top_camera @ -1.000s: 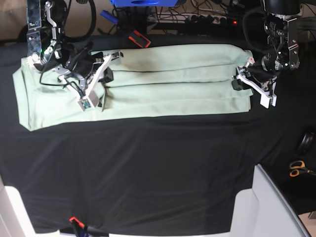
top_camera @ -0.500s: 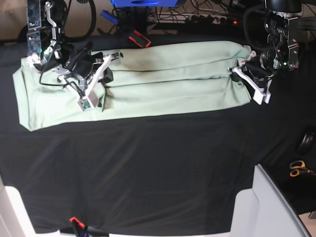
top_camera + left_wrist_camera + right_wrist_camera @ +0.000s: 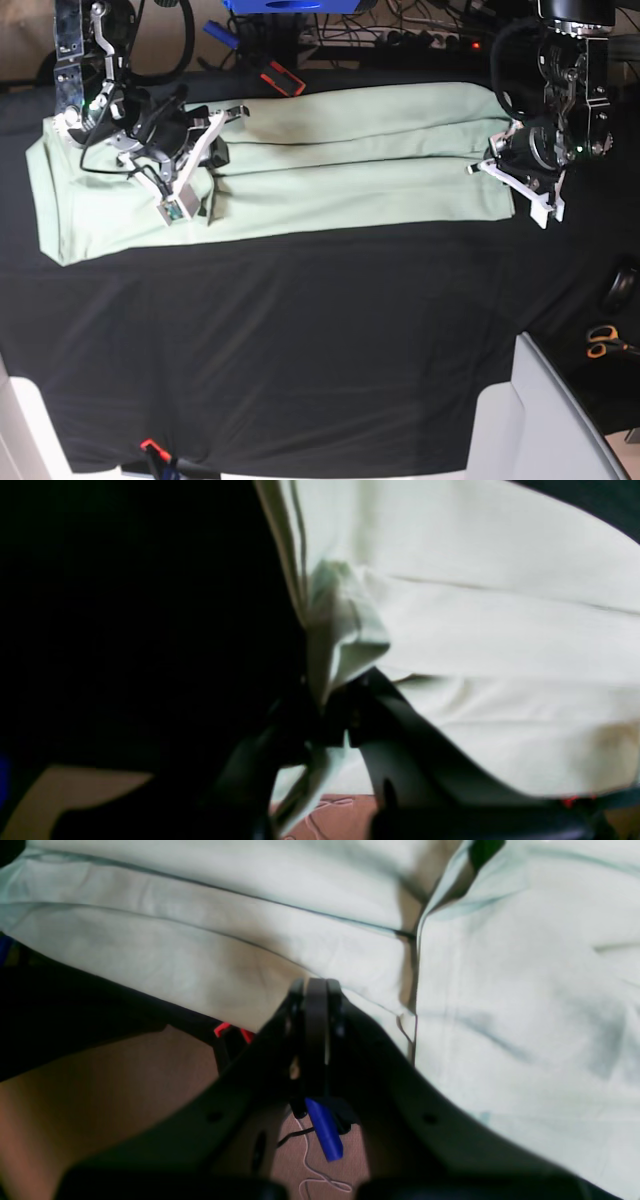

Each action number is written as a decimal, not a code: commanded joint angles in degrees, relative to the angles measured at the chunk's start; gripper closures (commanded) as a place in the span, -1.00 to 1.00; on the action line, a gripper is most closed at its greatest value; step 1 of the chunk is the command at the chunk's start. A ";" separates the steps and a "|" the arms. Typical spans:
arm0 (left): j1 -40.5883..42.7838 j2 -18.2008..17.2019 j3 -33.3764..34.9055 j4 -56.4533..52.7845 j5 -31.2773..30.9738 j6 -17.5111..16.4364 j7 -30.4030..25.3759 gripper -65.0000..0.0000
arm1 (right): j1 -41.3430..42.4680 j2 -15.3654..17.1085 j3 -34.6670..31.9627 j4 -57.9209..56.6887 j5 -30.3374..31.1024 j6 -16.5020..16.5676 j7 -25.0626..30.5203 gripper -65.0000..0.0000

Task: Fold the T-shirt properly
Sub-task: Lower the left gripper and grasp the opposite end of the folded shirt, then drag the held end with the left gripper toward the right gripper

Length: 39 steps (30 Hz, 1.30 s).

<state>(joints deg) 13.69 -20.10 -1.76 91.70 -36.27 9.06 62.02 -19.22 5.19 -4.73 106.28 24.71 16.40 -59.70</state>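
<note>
The pale mint-green T-shirt [image 3: 330, 165] lies folded into a long band across the back of the black tablecloth [image 3: 300, 340]. At the band's right end, my left gripper [image 3: 497, 167] is shut on the T-shirt. In the left wrist view, its dark fingers [image 3: 370, 700] pinch a bunched fold of the T-shirt [image 3: 345, 630]. My right gripper [image 3: 233, 113] hovers over the left part of the T-shirt. It is shut, with its fingertips [image 3: 316, 990] pressed together above the cloth [image 3: 500, 1015] and nothing between them.
A red-and-black clip [image 3: 281, 77] and a blue object [image 3: 222, 33] lie behind the shirt among cables. Orange-handled scissors [image 3: 603, 342] sit off the cloth at the right. A grey-white panel [image 3: 545, 420] rises at the front right corner.
My left gripper has shut on the shirt's right end and shifted slightly, which bunched that edge. The right arm has not moved.
</note>
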 commanded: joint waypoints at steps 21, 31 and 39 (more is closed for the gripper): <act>-0.37 16.89 24.48 12.08 49.41 7.60 12.05 1.00 | -1.30 0.13 0.20 0.93 0.74 0.26 0.85 0.99; -2.22 20.49 30.81 10.76 53.46 7.51 12.05 1.00 | -1.39 0.13 0.20 0.93 0.74 0.26 0.85 0.99; -6.09 23.13 35.56 4.52 53.37 7.51 11.96 1.00 | -1.39 0.13 0.20 0.93 0.74 0.26 0.85 0.99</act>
<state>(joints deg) 8.54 2.31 33.58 95.26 16.49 16.51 74.63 -20.80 5.21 -4.73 106.28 24.71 16.38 -59.66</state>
